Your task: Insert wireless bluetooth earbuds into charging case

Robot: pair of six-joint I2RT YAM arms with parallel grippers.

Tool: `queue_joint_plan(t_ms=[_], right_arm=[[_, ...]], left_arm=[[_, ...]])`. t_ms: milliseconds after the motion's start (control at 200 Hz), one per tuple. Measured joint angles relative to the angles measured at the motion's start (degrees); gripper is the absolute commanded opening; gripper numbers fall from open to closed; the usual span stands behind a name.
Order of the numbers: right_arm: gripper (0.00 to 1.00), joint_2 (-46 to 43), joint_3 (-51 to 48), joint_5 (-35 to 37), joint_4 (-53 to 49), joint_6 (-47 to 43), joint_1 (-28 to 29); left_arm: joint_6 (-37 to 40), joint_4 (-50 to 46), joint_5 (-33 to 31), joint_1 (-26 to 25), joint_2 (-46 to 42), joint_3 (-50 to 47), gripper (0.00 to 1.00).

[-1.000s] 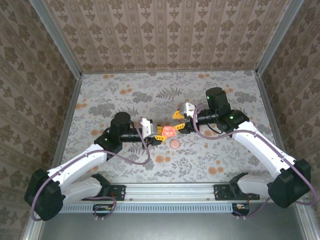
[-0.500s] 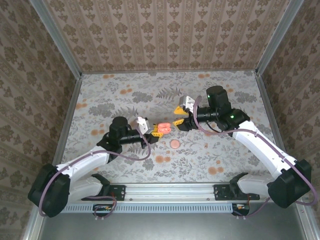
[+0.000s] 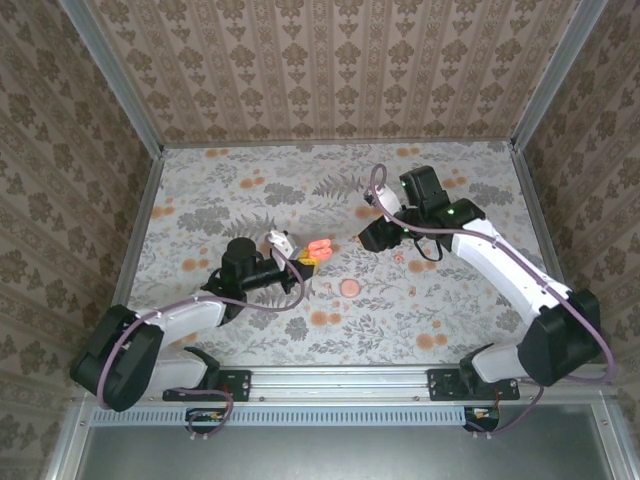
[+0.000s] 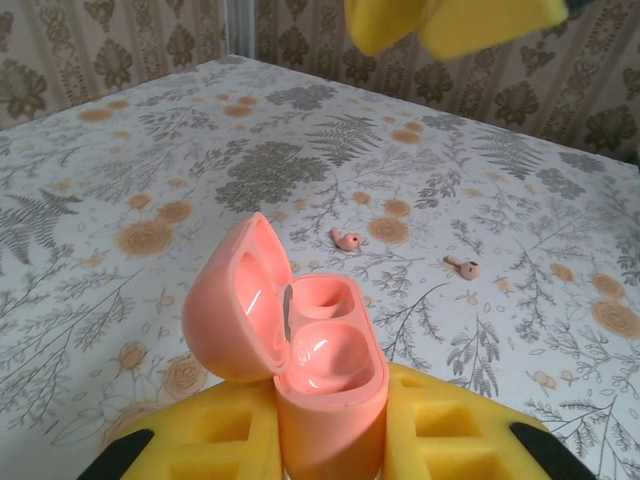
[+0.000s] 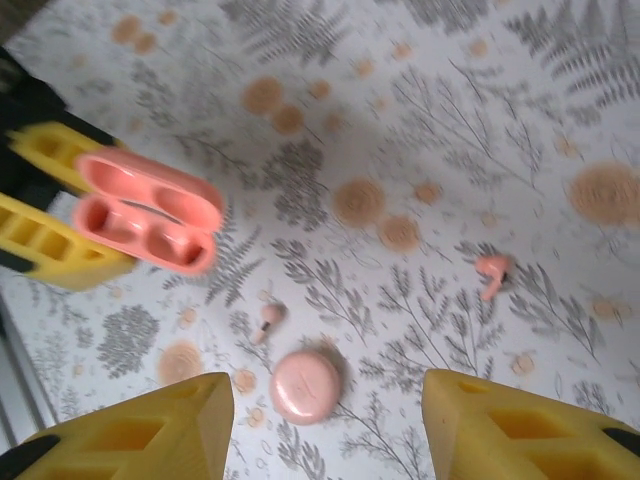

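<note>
Left gripper: jaws clamped on the charging case, held above the counter.
Right gripper: jaws apart, empty.
Done: lid open; both wells empty.
Remaining: first earbud and second earbud lie loose on the counter, neither inserted.

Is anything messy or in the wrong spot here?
Yes. The charging case, pinched in the left hand, stands open and empty, while both earbuds lie loose on the flowery table, apart from each other. A round pink disc lies near them too.
</note>
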Motion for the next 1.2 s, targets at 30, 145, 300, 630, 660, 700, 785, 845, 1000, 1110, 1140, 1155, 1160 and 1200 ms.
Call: queue_joint_plan(t_ms=[30, 145, 300, 630, 660, 700, 785, 845, 1000, 1110, 1140, 1155, 1160, 1200], right_arm=[[0.53, 1.25, 0.70, 0.70, -0.68, 0.15, -0.07], [0.53, 7.19, 4.83, 2.95, -3.28, 2.01, -0.37], [0.51, 17.55, 14.16, 5.05, -7.56, 6.29, -1.18], [0.53, 35.91, 29.38, 13.05, -17.66, 15.54, -1.09], [0.53, 37.00, 30.29, 13.81, -18.40, 15.87, -0.92], [0.53, 38.32, 31.43, 14.45, -19.23, 16.11, -0.66], [0.53, 40.79, 33.51, 15.89, -20.11, 16.35, -0.09], [0.53, 42.27, 34.88, 16.72, -20.87, 16.44, 0.26], [0.53, 45.38, 37.73, 18.16, -22.08, 16.44, 1.14], [0.53, 47.34, 39.85, 18.91, -22.88, 16.28, 1.66], [0.53, 47.74, 40.11, 19.04, -22.91, 16.26, 1.79], [0.53, 47.95, 40.26, 19.17, -22.99, 16.26, 1.88], [0.53, 48.04, 40.30, 19.19, -23.02, 16.26, 1.90], [0.52, 48.37, 40.41, 19.54, -23.02, 16.24, 2.05]], left_arm=[[-0.20, 0.28, -0.22, 0.39, 0.09, -0.24, 0.22], [-1.22, 0.72, -0.81, 1.64, 0.09, -0.92, 0.22], [-1.66, 0.50, -1.64, 2.40, 0.07, -1.38, 0.22], [-1.60, -2.58, -3.85, 2.97, -2.40, -1.36, 0.21], [-1.57, -2.80, -4.04, 3.10, -2.43, -1.36, 0.21], [-1.57, -3.19, -4.24, 3.15, -2.45, -1.36, 0.21], [-1.57, -4.11, -4.48, 3.41, -2.45, -1.36, 0.21], [-1.55, -4.42, -4.66, 3.48, -2.45, -1.36, 0.21], [-1.55, -4.81, -4.96, 3.48, -2.45, -1.36, 0.21], [-1.57, -4.76, -5.09, 3.48, -2.19, -1.36, 0.21], [-1.57, -4.74, -5.09, 3.48, -1.97, -1.33, 0.21], [-1.57, -4.74, -5.09, 3.48, -1.81, -1.33, 0.21], [-1.57, -4.74, -5.09, 3.48, -1.73, -1.33, 0.21], [-1.60, -4.76, -5.09, 3.48, -1.33, -1.33, 0.21]])
